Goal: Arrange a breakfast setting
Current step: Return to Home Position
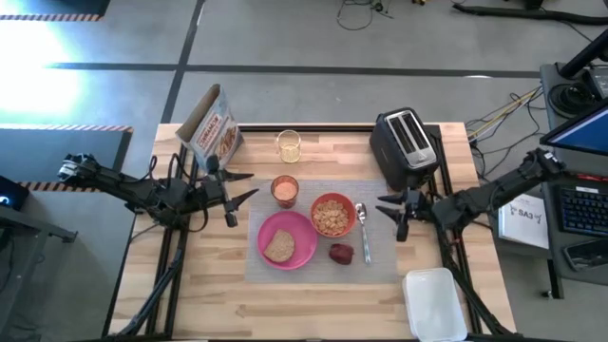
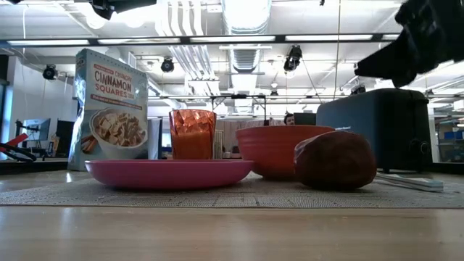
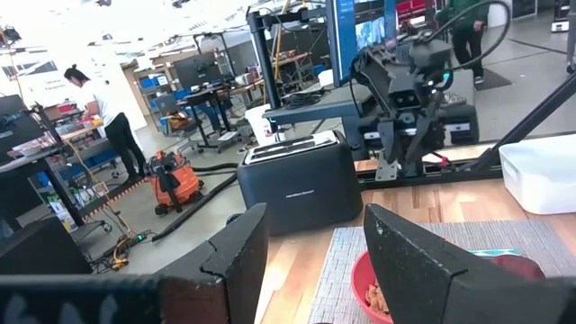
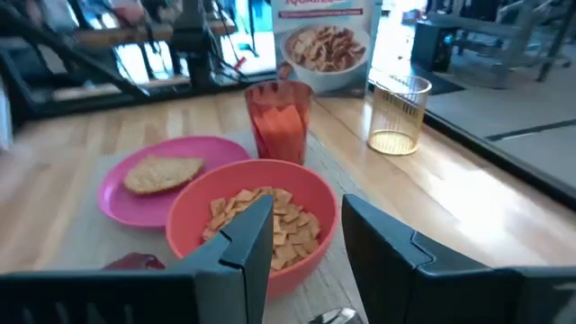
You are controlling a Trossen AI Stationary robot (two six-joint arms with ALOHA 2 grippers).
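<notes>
On the grey mat [image 1: 382, 258] stand a pink plate [image 1: 302, 249] bearing a toast slice [image 1: 279, 247], an orange-red bowl [image 1: 332, 215] of cereal, a small orange cup [image 1: 285, 190], a metal spoon [image 1: 362, 228] and a dark red apple [image 1: 342, 253]. My left gripper [image 1: 245, 185] hovers open at the mat's left edge, beside the cup, pointing toward the table's right. My right gripper [image 1: 385, 211] hovers open just right of the spoon, pointing toward the bowl [image 4: 252, 225]. Nothing sits between either pair of fingers [image 3: 238, 261] [image 4: 387, 243].
A black toaster [image 1: 404, 142] stands at the far right, a cereal box [image 1: 211, 128] at the far left, and a clear glass [image 1: 289, 145] between them. A white open container [image 1: 435, 302] lies at the near right corner. Bare wood shows along the near edge.
</notes>
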